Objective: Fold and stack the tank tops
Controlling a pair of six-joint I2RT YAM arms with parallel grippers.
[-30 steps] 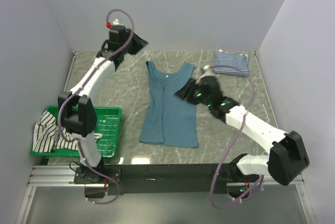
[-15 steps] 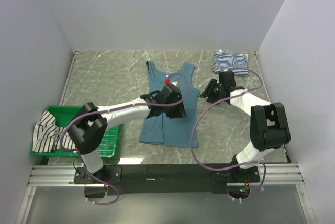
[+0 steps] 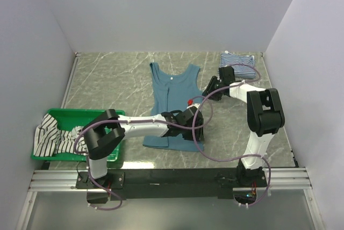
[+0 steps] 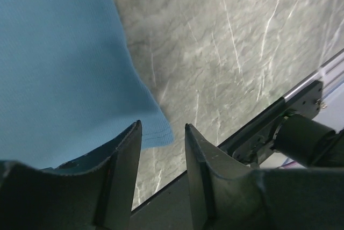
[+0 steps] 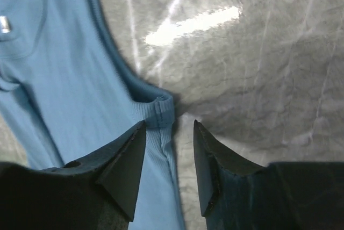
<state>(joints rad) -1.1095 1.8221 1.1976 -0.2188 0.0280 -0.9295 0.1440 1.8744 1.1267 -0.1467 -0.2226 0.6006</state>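
The teal-blue tank top (image 3: 173,106) lies spread flat on the marble table, straps toward the back. My left gripper (image 3: 198,128) reaches across to its near right hem corner (image 4: 160,133); the jaws stand open with that corner just beyond the fingertips (image 4: 134,130). My right gripper (image 3: 210,86) hovers open at the top's right armhole, and the armhole's seamed bottom (image 5: 161,109) lies between its fingertips (image 5: 141,130). A folded navy-and-white striped tank top (image 3: 237,64) rests at the back right. The black-and-white striped tank top (image 3: 49,138) hangs over the basket's left end.
A green plastic basket (image 3: 110,128) sits at the near left of the table. The black rail (image 3: 177,177) with both arm bases runs along the near edge, and it also shows in the left wrist view as a rail (image 4: 301,95). White walls close in three sides.
The left arm has swung from the back left across to the teal top's near right corner, jaws opening wider. The right gripper has moved off the top's middle to its right armhole.
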